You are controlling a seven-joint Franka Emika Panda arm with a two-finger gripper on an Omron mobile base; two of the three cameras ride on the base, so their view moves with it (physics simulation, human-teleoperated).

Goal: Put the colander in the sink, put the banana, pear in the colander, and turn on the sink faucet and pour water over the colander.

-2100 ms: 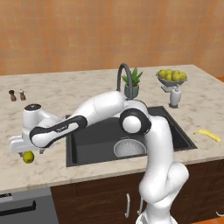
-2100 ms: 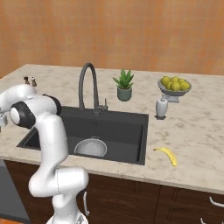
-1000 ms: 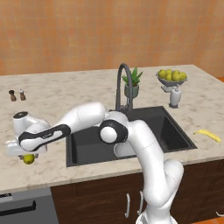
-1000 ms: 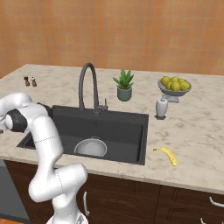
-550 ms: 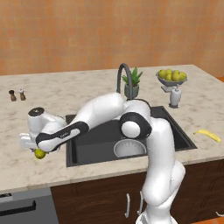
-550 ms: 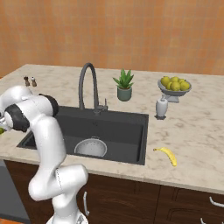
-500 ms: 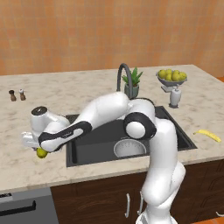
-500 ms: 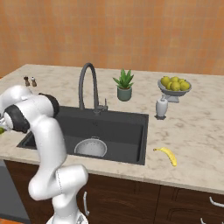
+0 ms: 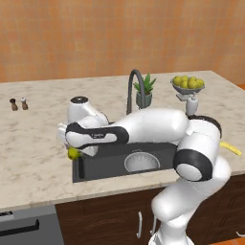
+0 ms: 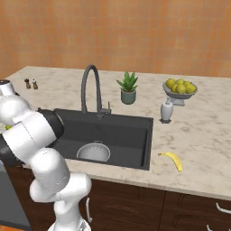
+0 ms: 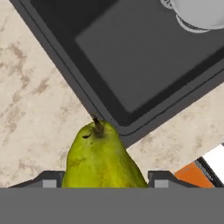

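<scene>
Colander (image 10: 94, 151) sat in the sink (image 10: 135, 135), we had the pear (image 11: 103, 157) clamped in our gripper (image 9: 74, 152) at the basin's corner, banana (image 10: 172, 160) on the counter, faucet (image 10: 90, 88) untouched.

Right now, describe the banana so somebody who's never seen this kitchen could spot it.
Start at the dark sink set in the marble counter. On the counter just past the sink's right front corner lies the banana. It is slim, curved and lies alone, unlike the round fruit heaped in the footed bowl.
</scene>
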